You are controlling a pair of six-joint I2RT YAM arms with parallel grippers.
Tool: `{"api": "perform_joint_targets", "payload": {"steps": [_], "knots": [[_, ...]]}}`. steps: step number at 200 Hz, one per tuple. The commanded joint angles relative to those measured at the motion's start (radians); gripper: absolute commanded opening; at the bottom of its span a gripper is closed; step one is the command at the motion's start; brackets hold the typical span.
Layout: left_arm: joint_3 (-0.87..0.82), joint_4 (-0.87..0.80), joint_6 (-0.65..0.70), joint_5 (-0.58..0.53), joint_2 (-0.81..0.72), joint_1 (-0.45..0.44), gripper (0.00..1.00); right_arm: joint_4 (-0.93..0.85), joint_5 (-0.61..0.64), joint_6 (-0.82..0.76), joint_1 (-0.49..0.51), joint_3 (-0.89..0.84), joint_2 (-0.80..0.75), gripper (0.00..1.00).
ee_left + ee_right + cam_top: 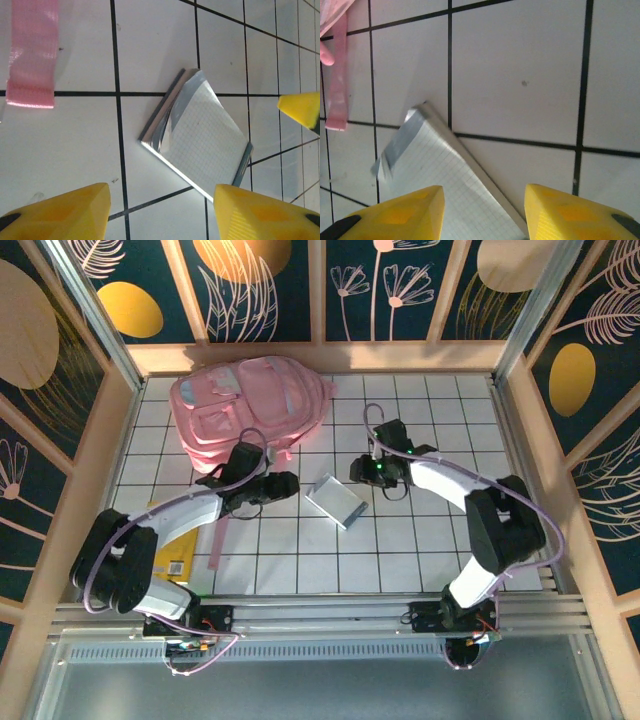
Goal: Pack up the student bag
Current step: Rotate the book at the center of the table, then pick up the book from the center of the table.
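Note:
The student bag [250, 405], a big soft pink backpack, lies at the back left of the tiled table. A grid-paper notepad [337, 501] with a grey taped spine lies flat in the middle between the two arms. My left gripper [285, 485] hovers just left of the notepad [200, 135], its yellow fingers [65, 212] apart and nothing between them [160, 202]. My right gripper [362, 470] sits just right of the notepad [435, 180] with its jaws apart [484, 202] over the pad's near edge, gripping nothing. One right fingertip [300, 107] shows in the left wrist view.
A loose pink strap [32, 55] from the bag lies on the tiles left of the notepad, its end [337, 95] in the right wrist view. A yellow flat item [180, 540] lies under the left arm. Wooden walls [110, 440] fence the table.

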Motion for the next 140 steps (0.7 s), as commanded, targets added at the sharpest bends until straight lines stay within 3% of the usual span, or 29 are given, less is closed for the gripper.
{"api": "perform_joint_targets", "payload": {"steps": [1, 40, 87, 140], "knots": [[0.022, 0.036, 0.014, -0.008, -0.001, -0.004, 0.58, 0.001, 0.024, 0.066, 0.002, 0.0, -0.016, 0.47], [0.11, 0.044, 0.028, -0.016, 0.151, -0.029, 0.58, 0.029, -0.057, 0.115, -0.011, -0.147, -0.143, 0.47], [0.133, 0.07, 0.021, 0.017, 0.278, -0.085, 0.58, 0.126, -0.218, 0.102, -0.058, -0.251, -0.131, 0.48], [0.083, 0.151, -0.032, 0.06, 0.305, -0.093, 0.58, 0.103, -0.156, 0.014, -0.064, -0.193, -0.054, 0.48]]}}
